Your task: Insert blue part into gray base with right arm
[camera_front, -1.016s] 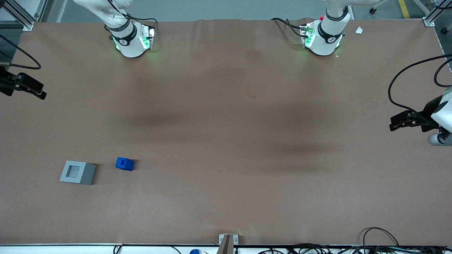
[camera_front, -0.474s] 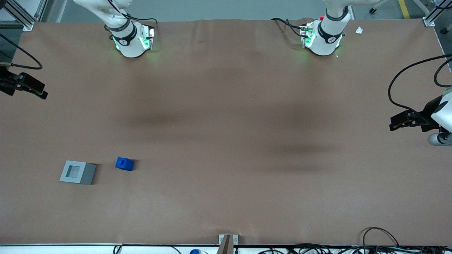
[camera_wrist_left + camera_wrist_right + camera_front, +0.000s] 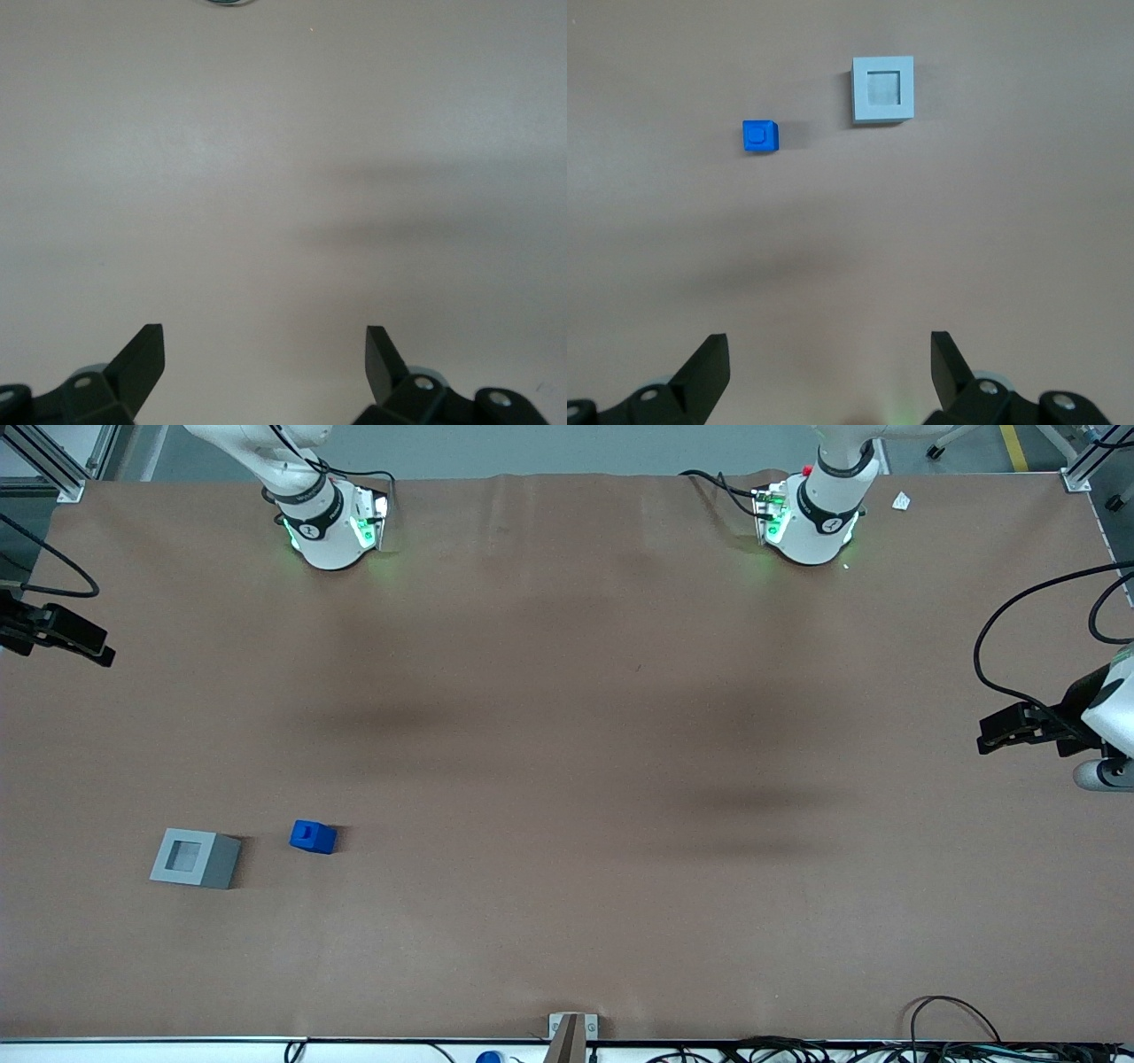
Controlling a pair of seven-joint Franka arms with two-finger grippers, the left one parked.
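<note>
On the brown table (image 3: 567, 691), toward the working arm's end, the blue part (image 3: 313, 837) sat beside the gray base (image 3: 195, 858), near it but not touching. Both rested flat on the surface, and the square recess in the top of the base was empty. Neither item had shifted across the last second; their positions matched the two earlier front views exactly.

The only change was at the gripper (image 3: 75, 640) of the right arm (image 3: 306, 491). It hung at the table edge, well apart from both items and farther from the front camera than they were. Over the last second it had crept slightly upward in the front view, a small drift and not a committed approach. From the wrist view, the gripper (image 3: 828, 367) had its fingers (image 3: 709, 367) spread wide with nothing between them, and it looked down from well above on the blue part (image 3: 760, 135) and the gray base (image 3: 882, 89).

Judgement: the task stood at its very start. No grasp had been made and the reach toward the part was barely under way. The next move would call for bringing the spread fingers over the blue part, squaring them to its flat sides, and descending. The part is small, so an off-centre closure could push or tip it instead of gripping it.
</note>
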